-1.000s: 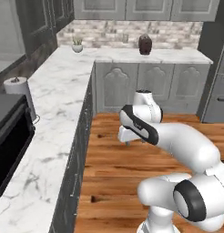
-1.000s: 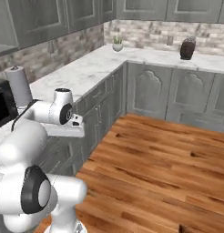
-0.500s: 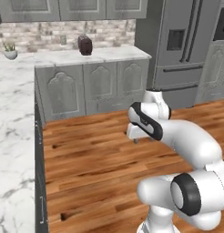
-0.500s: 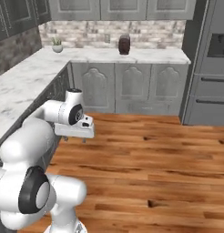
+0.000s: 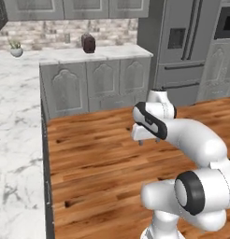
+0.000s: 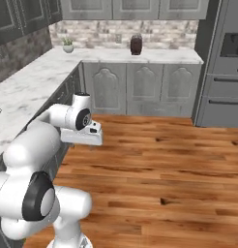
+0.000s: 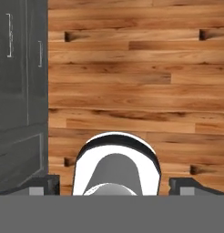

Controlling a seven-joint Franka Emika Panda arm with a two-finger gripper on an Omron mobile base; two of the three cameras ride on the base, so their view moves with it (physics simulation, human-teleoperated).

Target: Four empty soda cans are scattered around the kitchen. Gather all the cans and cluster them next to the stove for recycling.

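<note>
Claw (image 7: 114, 187) spread wide, empty, aimed at the wood floor (image 7: 141, 91). We see no cans here. We expect them light, thin-walled, slippery: grip mid-body, gently.

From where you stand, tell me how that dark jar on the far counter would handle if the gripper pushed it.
The dark jar stands upright and taller than wide, so a high push may tip it. Its rounded body could roll once down. It looks like glazed pottery, probably slick and breakable on the marble counter.
</note>
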